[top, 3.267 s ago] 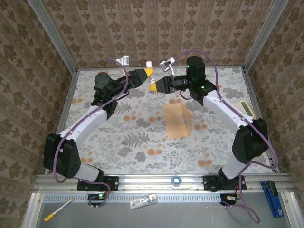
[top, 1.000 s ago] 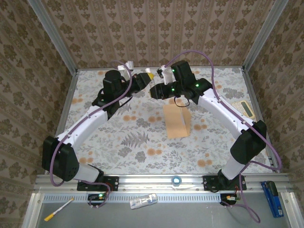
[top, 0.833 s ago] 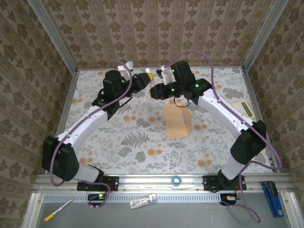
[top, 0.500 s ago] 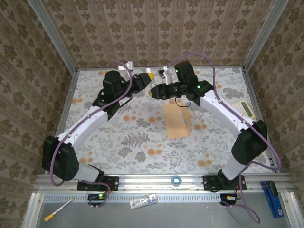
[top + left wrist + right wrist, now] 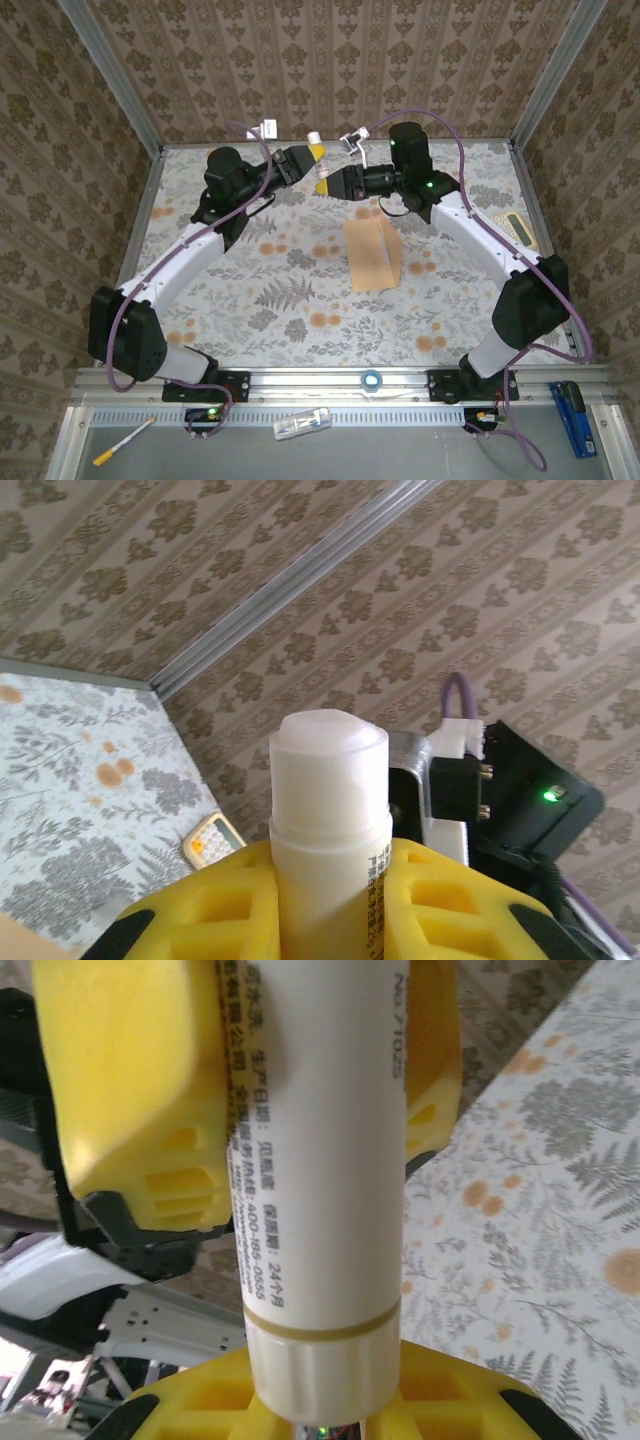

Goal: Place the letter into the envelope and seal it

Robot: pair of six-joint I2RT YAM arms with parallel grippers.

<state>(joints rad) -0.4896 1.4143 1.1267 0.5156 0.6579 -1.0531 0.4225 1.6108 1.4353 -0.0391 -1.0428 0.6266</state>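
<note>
Patterned brown wallpaper closes in the floral-clothed desk (image 5: 250, 300) on three sides. Since half a second ago both arms have swung outward. The left arm's wrist now sits further left and the right arm's wrist further right and back, so the pair looks much as it did three seconds ago.

The left fingers (image 5: 311, 153) are clamped on a white glue stick (image 5: 319, 165), held in the air over the far middle of the desk. In the left wrist view these yellow fingers (image 5: 200, 905) close round the stick (image 5: 330, 810) just below its rounded white end. The right fingers (image 5: 325, 186) grip the stick's other end. In the right wrist view they (image 5: 200, 1410) pinch the ribbed cap under a thin gold band.

Print runs down the barrel (image 5: 320, 1160). I can read "400-185-0555" and "24" among small Chinese characters, and the rest is too fine or cut off by the left fingers (image 5: 130, 1090).

The envelope (image 5: 372, 253) lies nearer on the desk, right of centre and well apart from both arms, where it was before. It looks tented or folded, and I cannot tell how its flap sits. A pale yellow calculator (image 5: 511, 226) rests by the right edge, partly hidden behind the right arm, and it also shows small in the left wrist view (image 5: 206, 840).
</note>
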